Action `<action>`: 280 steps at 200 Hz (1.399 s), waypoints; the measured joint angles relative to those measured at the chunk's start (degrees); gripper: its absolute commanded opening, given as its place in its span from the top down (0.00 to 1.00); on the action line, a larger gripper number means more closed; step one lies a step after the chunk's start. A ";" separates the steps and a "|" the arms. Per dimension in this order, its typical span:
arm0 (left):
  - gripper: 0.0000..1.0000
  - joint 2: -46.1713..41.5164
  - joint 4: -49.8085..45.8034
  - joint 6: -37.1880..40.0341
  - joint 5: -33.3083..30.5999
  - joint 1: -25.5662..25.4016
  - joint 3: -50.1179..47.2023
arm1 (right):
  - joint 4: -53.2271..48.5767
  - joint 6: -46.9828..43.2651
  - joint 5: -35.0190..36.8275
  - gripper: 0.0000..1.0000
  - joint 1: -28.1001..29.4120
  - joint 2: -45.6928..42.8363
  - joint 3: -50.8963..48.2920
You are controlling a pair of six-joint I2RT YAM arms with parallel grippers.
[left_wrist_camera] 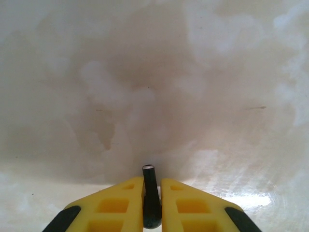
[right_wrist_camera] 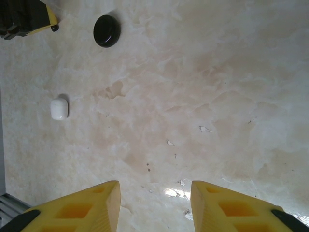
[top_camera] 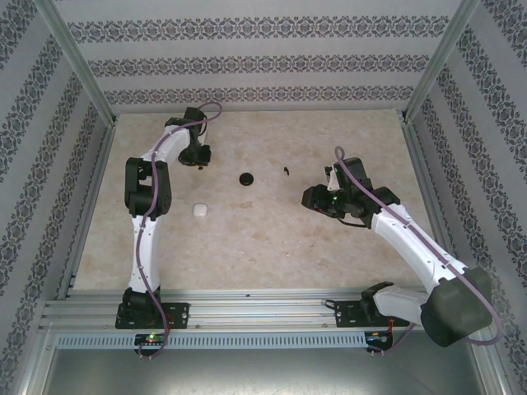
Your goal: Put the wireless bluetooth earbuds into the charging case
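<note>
We see the left fingers [left_wrist_camera: 123, 200] drawn together and clamped on an earbud [left_wrist_camera: 151, 200]. It is a small dark piece whose thin stem pokes out past the fingertips and ends in a pale cap. In the left wrist view that cap points at the mottled worktop [left_wrist_camera: 203, 96]; we cannot tell whether it touches the surface. From above, the left fingers [top_camera: 198, 161] sit left of centre on the worktop [top_camera: 272, 239], with the left arm stretched well forward.

The case [top_camera: 198, 211], white and rounded, lies flat on the worktop nearer the bases than the left fingers and just right of the left arm's elbow, apart from both arms. In the right wrist view the case [right_wrist_camera: 59, 109] lies at the left side, lid shut as far as we can see.

A black disc [top_camera: 245, 178] rests near the middle of the worktop, between the two arms; the right wrist view has the disc [right_wrist_camera: 106, 30] near its top edge. Just right of the disc lies a small dark bit [top_camera: 286, 170], too small for us to make out.

The right fingers [right_wrist_camera: 91, 208] stand apart with nothing between them, above bare worktop. From above, the right fingers [top_camera: 309, 197] sit right of centre, near the dark bit and well apart from the case.
</note>
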 measured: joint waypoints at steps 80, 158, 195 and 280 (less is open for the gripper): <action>0.90 -7.50 2.78 0.26 1.62 -0.07 -12.33 | 0.02 -0.02 0.09 0.57 0.17 -0.13 0.00; 0.89 -22.64 9.09 -1.88 8.68 -7.82 -30.51 | 0.24 -1.53 1.57 0.58 3.28 11.08 4.90; 0.81 -26.18 15.10 -5.49 12.44 -15.47 -40.74 | 0.26 -3.67 1.90 0.58 5.01 19.30 11.56; 0.55 -35.76 21.09 -9.55 14.53 -12.59 -48.85 | -5.70 -17.73 3.23 0.45 8.33 47.91 44.37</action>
